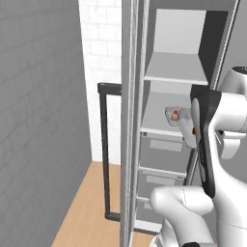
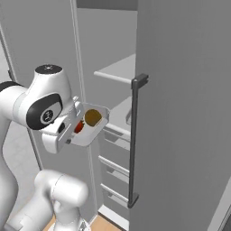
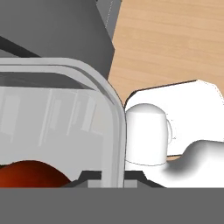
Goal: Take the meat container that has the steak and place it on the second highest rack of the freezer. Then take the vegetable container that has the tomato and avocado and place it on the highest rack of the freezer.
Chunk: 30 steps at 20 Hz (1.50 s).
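The gripper [image 2: 74, 131] is clamped on the rim of the vegetable container [image 2: 92, 131], held before the open freezer [image 2: 113, 54]. Avocado [image 2: 93, 117] and tomato [image 2: 79, 127] lie inside it. The steak [image 1: 172, 115] sits on the second highest rack [image 1: 157, 113].

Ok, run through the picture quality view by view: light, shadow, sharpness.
Left base view: flat, even light, soft edges; the vegetable container is small and blurry in the gripper. Right base view: soft shading, no glare; the avocado reads clearly in the vegetable container. Hand view: the tomato is dim and cropped; the container's clear wall shows the freezer drawers behind it as faint streaks.
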{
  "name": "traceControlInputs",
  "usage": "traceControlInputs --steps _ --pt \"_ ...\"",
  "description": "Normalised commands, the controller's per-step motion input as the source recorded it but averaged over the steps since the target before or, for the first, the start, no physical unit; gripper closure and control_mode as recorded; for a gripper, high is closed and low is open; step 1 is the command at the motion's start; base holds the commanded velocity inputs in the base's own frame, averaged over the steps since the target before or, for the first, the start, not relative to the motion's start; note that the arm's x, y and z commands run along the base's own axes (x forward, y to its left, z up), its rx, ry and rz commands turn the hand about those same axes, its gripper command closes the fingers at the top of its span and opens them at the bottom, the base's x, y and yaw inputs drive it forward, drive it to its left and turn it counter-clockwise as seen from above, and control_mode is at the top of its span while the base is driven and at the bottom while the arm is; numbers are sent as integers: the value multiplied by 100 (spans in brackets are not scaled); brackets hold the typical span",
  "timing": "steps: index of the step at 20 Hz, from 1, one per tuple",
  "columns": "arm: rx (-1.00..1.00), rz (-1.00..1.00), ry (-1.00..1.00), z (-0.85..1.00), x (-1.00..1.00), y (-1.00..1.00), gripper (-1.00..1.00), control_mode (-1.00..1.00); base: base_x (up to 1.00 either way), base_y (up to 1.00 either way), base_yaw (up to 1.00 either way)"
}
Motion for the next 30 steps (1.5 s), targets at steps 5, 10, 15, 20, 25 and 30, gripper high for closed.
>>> traceControlInputs --steps 5,10,15,20,25,30 --pt "0 0 0 0 0 0 100 100 7 -39 8" --pt "0 0 0 0 0 0 100 100 50 -17 5" --pt "0 0 0 0 0 0 100 100 59 0 1" --pt "0 0 0 0 0 0 100 100 25 22 3" --pt "0 0 0 0 0 0 100 100 47 20 -1" --pt "0 0 -4 -2 0 0 100 -100 6 1 0"
